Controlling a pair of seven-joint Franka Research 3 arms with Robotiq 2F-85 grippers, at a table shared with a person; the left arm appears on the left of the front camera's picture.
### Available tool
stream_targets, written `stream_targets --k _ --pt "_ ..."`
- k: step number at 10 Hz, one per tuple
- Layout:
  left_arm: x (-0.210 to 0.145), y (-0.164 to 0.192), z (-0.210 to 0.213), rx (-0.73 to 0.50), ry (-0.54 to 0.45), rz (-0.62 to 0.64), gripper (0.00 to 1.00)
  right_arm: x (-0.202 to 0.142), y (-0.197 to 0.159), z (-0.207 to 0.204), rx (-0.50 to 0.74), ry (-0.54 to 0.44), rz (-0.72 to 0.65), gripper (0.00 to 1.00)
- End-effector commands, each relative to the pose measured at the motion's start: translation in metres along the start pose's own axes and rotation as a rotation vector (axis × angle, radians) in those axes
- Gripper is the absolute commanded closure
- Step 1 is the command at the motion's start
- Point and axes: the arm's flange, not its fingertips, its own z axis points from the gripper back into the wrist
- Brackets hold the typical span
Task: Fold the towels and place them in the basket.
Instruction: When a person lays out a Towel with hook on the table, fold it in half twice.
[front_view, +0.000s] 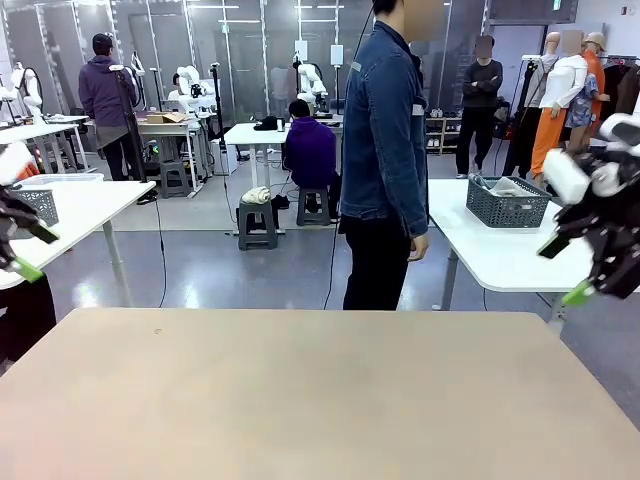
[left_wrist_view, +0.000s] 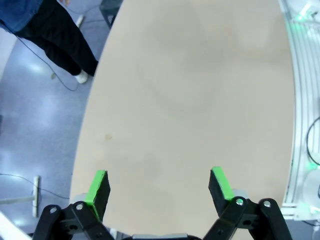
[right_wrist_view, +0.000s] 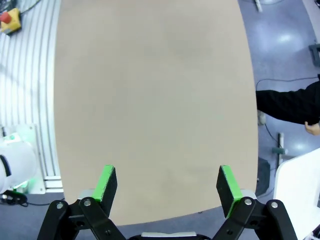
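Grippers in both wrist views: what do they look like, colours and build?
The left gripper and right gripper look alike: black, built of hinged bars with small silver pins at the joints, each of the two fingers faced with a bright green pad.

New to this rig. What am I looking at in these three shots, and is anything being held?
Two robot arms share a beige table with a person standing at its far side. The front picture looks across the table from between the arms. The other two come from a camera on each wrist, looking down past the left arm's fingers and the right arm's fingers. Both pairs stand open above the bare tabletop and hold nothing.
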Motion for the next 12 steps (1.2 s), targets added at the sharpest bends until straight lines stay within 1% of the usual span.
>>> stream_targets --k 1,2,3,4,6,7,9,12 --pt "-0.008 0.036 0.051 -0.018 -0.001 -0.042 0.0 -0.013 -0.015 0.059 -0.003 -0.031 0.017 0.0" --pt "-0.013 0.045 0.077 -0.026 -0.007 -0.049 0.0 -0.015 -0.015 0.081 0.008 -0.04 0.01 0.0" --pt "-0.012 0.051 0.103 -0.017 0.002 -0.055 0.0 -0.017 -0.014 0.105 0.008 -0.008 -0.06 0.0" --pt "-0.008 0.055 0.133 0.003 0.012 -0.065 0.0 -0.014 -0.008 0.131 -0.036 0.004 -0.091 0.0" --pt "-0.007 0.061 0.169 0.015 0.009 -0.066 0.0 -0.015 -0.002 0.163 -0.079 -0.01 -0.103 0.0" --pt "-0.008 0.064 0.181 0.001 -0.001 -0.046 0.0 -0.017 0.0 0.172 -0.084 -0.023 -0.122 0.0" --pt "-0.008 0.068 0.2 -0.074 -0.016 -0.034 0.0 -0.018 0.005 0.182 -0.082 -0.04 -0.13 0.0" --pt "-0.011 0.074 0.206 -0.13 -0.055 0.003 0.0 -0.021 0.007 0.189 -0.089 -0.074 -0.147 0.0"
